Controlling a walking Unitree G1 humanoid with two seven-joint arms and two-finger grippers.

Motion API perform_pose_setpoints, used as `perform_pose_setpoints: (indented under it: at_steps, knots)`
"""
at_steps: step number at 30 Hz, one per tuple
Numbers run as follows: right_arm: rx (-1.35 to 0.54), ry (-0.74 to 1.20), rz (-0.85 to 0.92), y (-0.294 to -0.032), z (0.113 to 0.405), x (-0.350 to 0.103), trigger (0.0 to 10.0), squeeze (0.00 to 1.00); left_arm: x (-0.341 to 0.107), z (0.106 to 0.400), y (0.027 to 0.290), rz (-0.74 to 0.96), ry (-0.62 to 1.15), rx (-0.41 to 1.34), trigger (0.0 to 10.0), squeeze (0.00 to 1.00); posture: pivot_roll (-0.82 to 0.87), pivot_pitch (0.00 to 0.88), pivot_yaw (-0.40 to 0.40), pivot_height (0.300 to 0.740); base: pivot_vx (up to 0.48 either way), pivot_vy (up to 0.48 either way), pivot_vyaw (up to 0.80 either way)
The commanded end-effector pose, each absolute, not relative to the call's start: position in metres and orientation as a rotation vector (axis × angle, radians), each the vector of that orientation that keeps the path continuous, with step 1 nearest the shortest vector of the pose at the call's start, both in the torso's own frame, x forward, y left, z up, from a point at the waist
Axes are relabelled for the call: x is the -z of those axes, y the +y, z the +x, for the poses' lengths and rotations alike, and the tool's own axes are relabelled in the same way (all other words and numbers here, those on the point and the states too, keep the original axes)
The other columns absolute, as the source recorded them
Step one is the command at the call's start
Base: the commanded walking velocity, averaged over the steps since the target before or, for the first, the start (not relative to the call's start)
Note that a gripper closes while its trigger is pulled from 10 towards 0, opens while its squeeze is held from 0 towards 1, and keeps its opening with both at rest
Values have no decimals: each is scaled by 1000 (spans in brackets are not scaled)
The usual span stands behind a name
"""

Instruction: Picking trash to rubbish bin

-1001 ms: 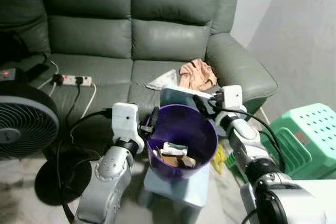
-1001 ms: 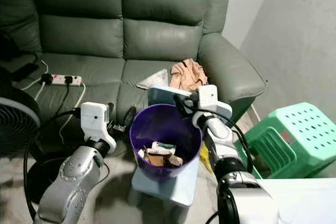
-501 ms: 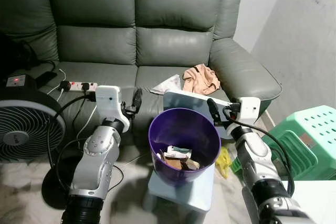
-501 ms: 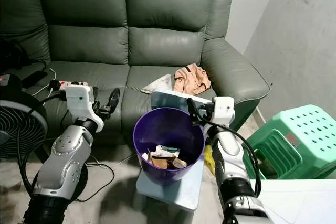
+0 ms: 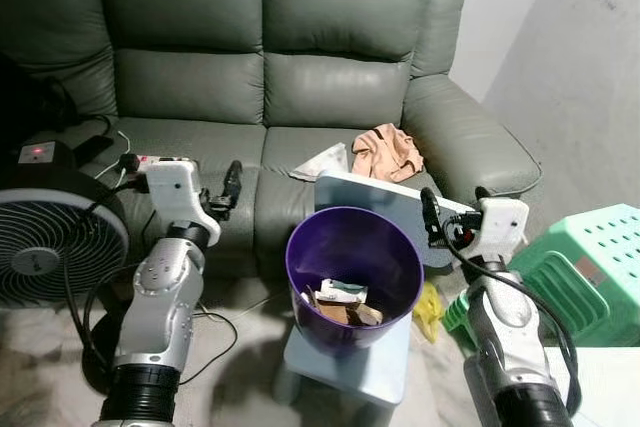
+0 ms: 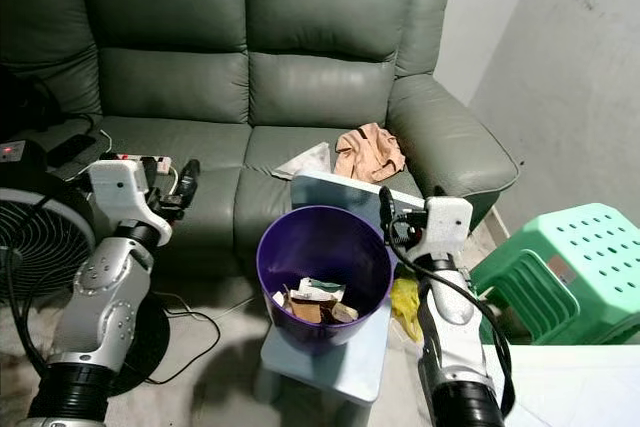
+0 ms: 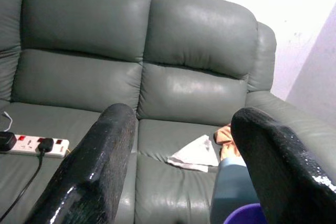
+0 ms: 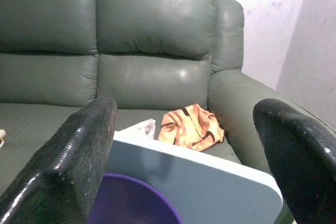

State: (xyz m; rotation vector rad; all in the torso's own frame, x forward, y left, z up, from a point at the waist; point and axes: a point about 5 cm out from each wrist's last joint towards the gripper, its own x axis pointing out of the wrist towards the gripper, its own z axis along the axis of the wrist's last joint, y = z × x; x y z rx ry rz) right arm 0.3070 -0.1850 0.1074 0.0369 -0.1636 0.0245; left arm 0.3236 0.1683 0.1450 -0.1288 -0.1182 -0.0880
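Purple rubbish bin (image 5: 353, 277) sits dead centre on a pale blue stool (image 5: 345, 369), in front of the grey-green sofa (image 5: 270, 77), with scraps of paper and cardboard trash (image 5: 340, 303) lying at the bottom of it. Left gripper (image 5: 229, 187) is up beside the bin on the robot's left, out over the front edge of the sofa seat, and the left wrist view has its black fingers (image 7: 89, 169) spread wide, holding nothing. Right gripper (image 5: 428, 214) is on the other side, just by the bin's rim, its fingers (image 8: 63, 166) also parted and empty. On the seat cushion behind the bin lie a crumpled white paper (image 5: 322, 161) and, right next to it, an orange cloth (image 5: 386, 152). A white power strip (image 5: 150, 161) rests on the seat further to the left, a fan (image 5: 55, 252) stands on the floor at that side, and a green plastic stool (image 5: 590, 267) is off to the right
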Motion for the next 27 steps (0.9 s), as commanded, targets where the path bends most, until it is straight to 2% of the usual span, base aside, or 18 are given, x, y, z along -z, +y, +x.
perform_pose_setpoints:
  at_steps: [1,9,22,27]
  knots:
    - [-2,-188,40,-188,304,-114,10000,0,-144,327,170,-120,-111,90,10000,0,35,0,-69,740,0,0,0]
    - [4,-179,13,-182,301,-115,10000,0,-146,336,170,-151,-90,93,10000,0,20,0,-53,740,0,0,0]
    - [9,-138,8,-179,300,-113,10000,0,-143,336,169,-146,-76,96,10000,0,27,0,-53,740,0,453,0]
    - [10,-122,5,-179,300,-112,10000,0,-142,337,169,-128,-76,90,10000,0,27,0,-54,740,0,0,-410]
